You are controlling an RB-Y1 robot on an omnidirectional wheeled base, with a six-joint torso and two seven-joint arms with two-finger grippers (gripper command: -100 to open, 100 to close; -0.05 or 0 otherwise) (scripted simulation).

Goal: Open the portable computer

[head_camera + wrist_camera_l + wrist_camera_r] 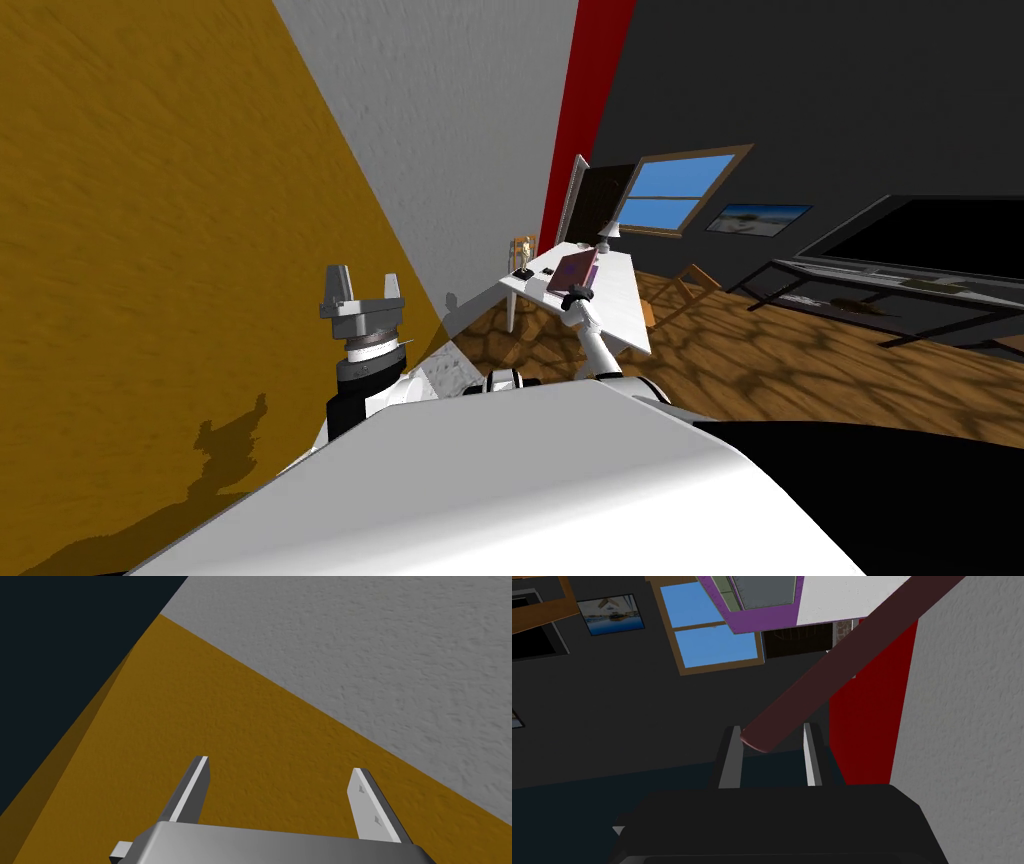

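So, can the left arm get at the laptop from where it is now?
Probably not. The left arm is raised beside the yellow wall, jaws open, well short of the white table holding the laptop. The right arm is there instead, jaws closed on the lid's edge.

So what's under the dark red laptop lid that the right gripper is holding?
Under the raised dark red laptop lid, pinched by the right gripper, lies a purple base with a grey panel, on the white table. The rest of the base is cut off by the top edge of the right wrist view.
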